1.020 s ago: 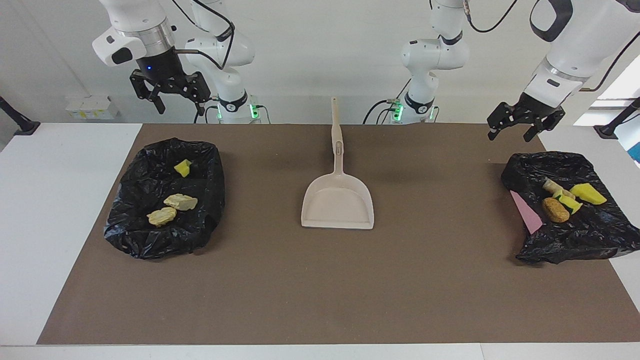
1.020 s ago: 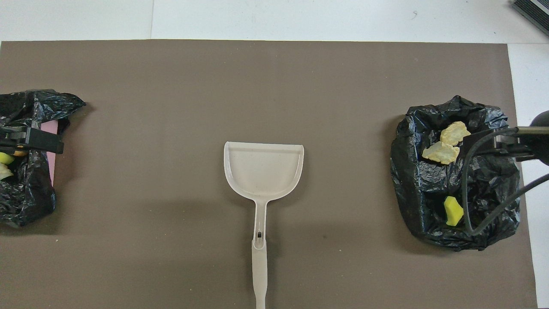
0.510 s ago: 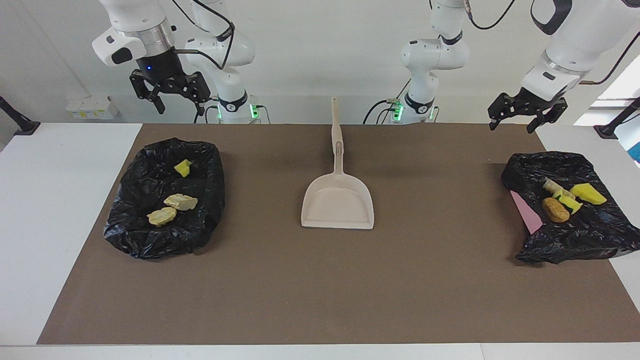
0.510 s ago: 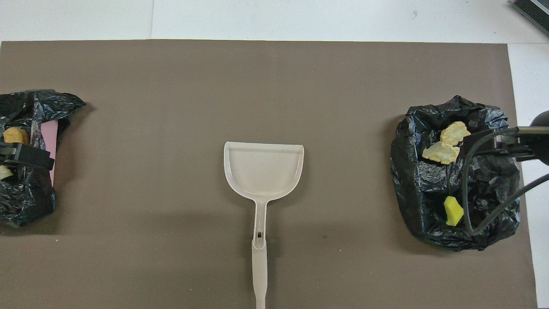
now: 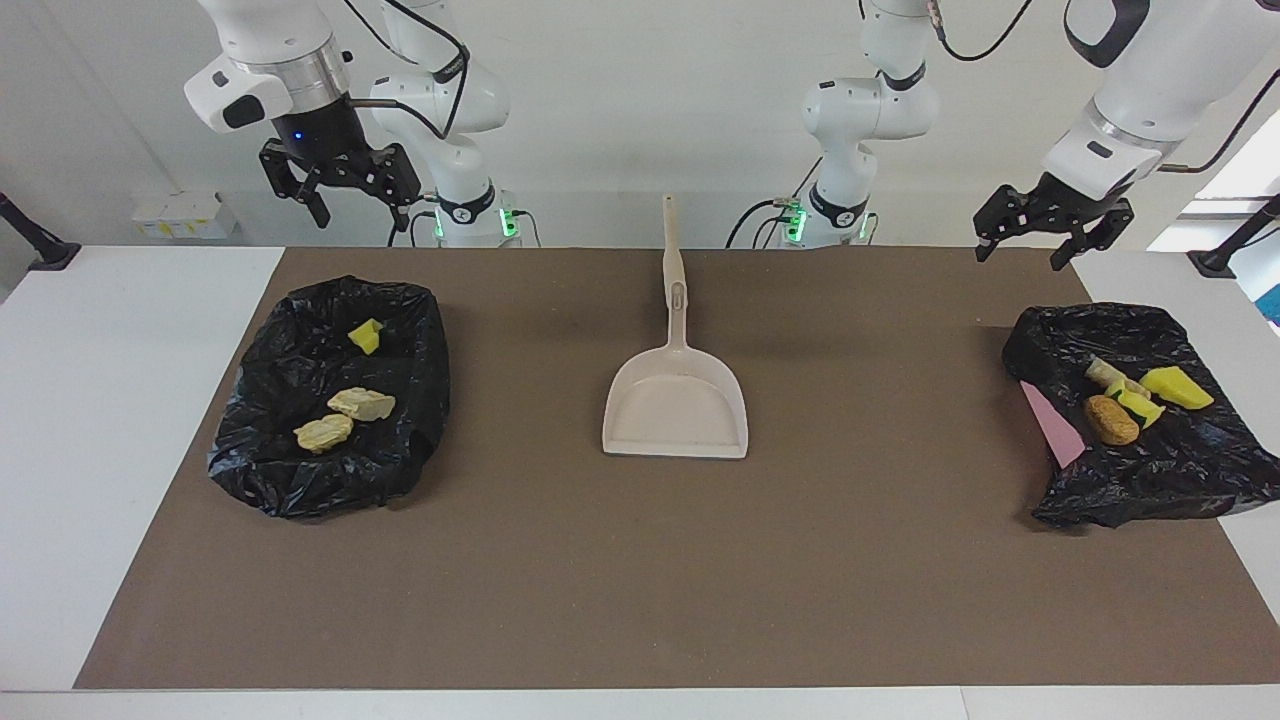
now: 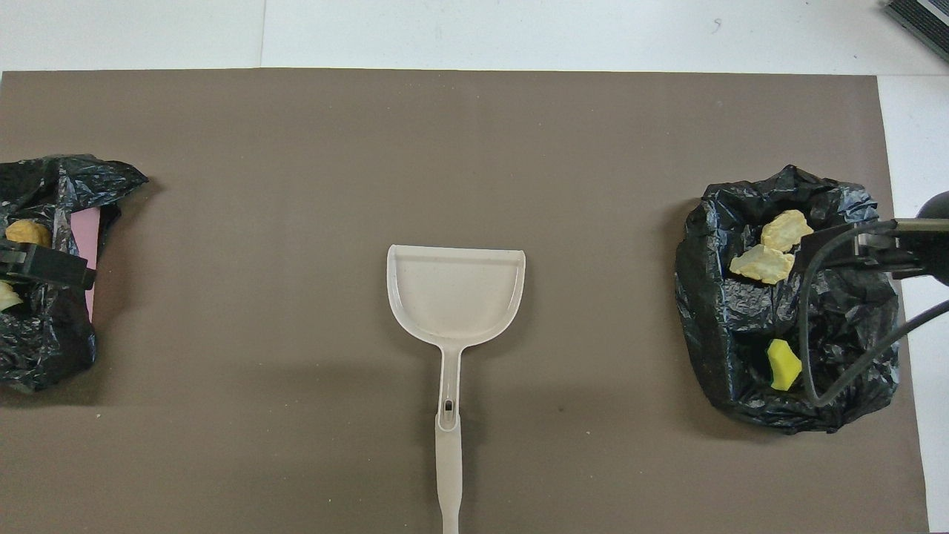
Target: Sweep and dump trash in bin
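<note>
While hung high with fingers spread and empty: right gripper (image 5: 340, 195) over bin at its end, left gripper (image 5: 1040, 232) over the other.

Lay on brown mat (image 5: 640, 560): two black-lined bins (image 5: 300, 470) (image 5: 1150, 480); beige dustpan (image 5: 676, 405) between, apart from both. Sat inside the bins: trash, three scraps (image 5: 345, 405) and four (image 5: 1135, 395).

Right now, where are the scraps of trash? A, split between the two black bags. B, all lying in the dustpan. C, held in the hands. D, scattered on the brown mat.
A: three scraps lie in the black bag toward the right arm's end, the others in the black bag toward the left arm's end; the dustpan holds nothing.
</note>
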Controlling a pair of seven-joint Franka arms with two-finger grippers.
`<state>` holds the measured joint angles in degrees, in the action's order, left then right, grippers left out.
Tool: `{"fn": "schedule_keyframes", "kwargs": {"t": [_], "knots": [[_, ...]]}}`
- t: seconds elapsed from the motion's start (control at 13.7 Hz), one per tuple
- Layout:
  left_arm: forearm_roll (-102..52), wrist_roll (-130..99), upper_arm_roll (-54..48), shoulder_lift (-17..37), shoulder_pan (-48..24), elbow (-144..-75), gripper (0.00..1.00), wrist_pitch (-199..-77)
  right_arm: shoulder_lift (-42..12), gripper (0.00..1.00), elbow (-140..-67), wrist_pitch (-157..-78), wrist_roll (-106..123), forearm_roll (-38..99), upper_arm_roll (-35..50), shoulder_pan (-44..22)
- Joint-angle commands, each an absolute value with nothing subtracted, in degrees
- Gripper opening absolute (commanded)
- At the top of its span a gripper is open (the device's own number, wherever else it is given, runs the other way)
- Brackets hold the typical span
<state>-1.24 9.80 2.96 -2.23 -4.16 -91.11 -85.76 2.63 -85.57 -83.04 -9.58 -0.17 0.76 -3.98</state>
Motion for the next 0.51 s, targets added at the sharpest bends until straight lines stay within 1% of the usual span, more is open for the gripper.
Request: {"fn": "schedule_keyframes", "kwargs": {"t": [0.0, 0.44], "knots": [[-1.76, 10.55, 3.25, -1.41, -4.13, -89.47, 1.00, -85.78, 3.34, 1.00, -85.87, -82.44, -7.73, 1.23, 0.88, -3.08], [-1.23, 10.55, 3.25, -1.49, -4.13, -89.47, 1.00, -86.57, 3.34, 1.00, -85.87, -82.44, -7.73, 1.23, 0.88, -3.08]]}}
